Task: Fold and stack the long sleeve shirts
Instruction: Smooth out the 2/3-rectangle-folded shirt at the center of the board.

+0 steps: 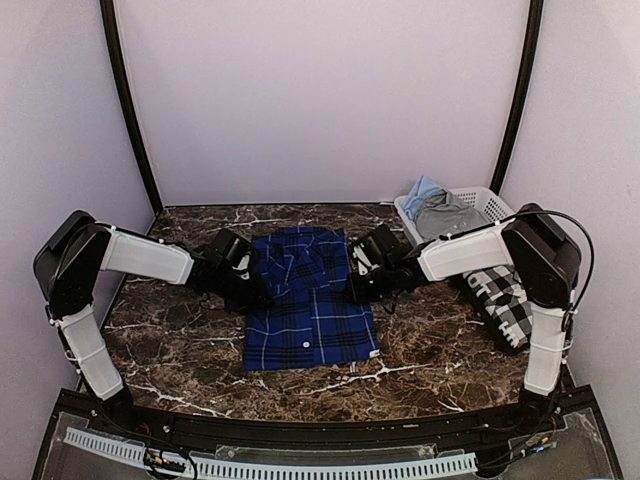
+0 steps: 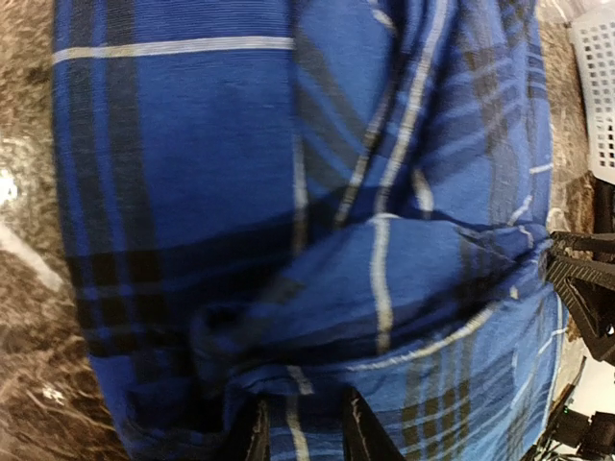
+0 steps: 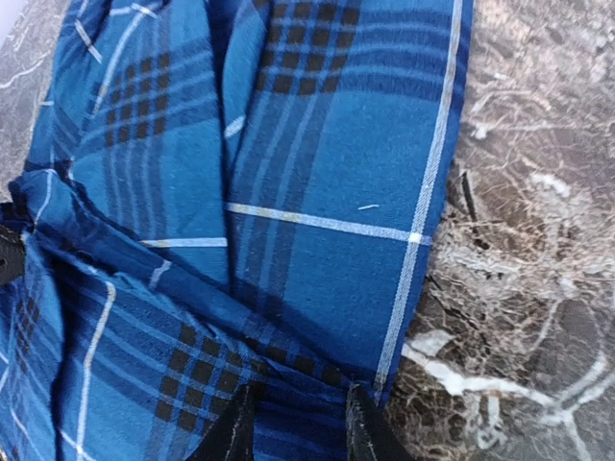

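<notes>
The royal blue plaid long sleeve shirt [image 1: 310, 300] lies partly folded in the middle of the marble table [image 1: 170, 340]. My left gripper [image 1: 255, 290] rests at its left edge and my right gripper [image 1: 360, 285] at its right edge. In the left wrist view the left gripper [image 2: 303, 432] has its fingers apart over a bunched fold of the blue shirt [image 2: 288, 192]. In the right wrist view the right gripper [image 3: 293, 427] straddles the blue shirt [image 3: 288, 192] beside its hem, fingers apart. The black-and-white check shirt [image 1: 505, 300] lies folded at the right.
A white basket [image 1: 480, 205] holding grey and light blue clothes stands at the back right, and its corner [image 2: 596, 96] shows in the left wrist view. The right arm's black frame [image 2: 586, 288] shows beyond the shirt. Bare marble [image 3: 519, 240] lies beside the hem.
</notes>
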`<state>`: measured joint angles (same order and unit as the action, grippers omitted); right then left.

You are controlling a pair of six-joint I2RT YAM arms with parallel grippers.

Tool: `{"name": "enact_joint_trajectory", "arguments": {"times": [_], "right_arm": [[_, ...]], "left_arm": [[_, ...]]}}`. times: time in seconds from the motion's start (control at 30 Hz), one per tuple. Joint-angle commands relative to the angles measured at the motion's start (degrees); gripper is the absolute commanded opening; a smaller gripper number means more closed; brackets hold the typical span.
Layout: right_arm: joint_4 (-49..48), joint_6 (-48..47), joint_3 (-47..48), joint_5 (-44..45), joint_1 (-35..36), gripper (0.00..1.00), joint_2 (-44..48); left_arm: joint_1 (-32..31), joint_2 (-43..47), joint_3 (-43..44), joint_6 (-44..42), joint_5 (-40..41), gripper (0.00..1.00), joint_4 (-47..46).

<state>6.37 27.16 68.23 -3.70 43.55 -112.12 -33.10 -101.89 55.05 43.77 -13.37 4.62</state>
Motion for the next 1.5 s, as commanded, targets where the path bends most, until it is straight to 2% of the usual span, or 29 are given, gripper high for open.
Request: {"name": "enact_joint_trajectory", "arguments": {"times": [0.0,0.27,0.57,0.8,1.1,1.47], "right_arm": [[-2.7,1.4,-0.2,-1.7,0.0,0.30,-1.8],[0.1,0.8,-0.4,-0.9,0.0,0.31,1.7],[3.8,1.9,-5.9,-2.5,4.3,0.32,12.5],[5.3,5.8,-11.8,-2.7,11.8,0.31,15.6],[1.7,11.9,-19.8,-4.6,15.8,0.31,15.2],[4.8,14.7,-24.3,-2.1,15.9,0.33,22.8]], "left_arm": [[2.0,-0.1,-1.9,0.3,4.7,0.25,1.7],[2.9,0.3,-0.6,-2.8,3.9,0.27,2.3],[2.7,12.5,-0.3,-4.6,2.4,0.31,8.1],[-1.8,18.9,-9.1,-0.8,-1.9,0.31,8.7],[-3.8,22.8,-24.3,4.5,-4.6,0.29,6.4],[-4.0,31.8,-25.5,3.5,-2.4,0.29,16.0]]}}
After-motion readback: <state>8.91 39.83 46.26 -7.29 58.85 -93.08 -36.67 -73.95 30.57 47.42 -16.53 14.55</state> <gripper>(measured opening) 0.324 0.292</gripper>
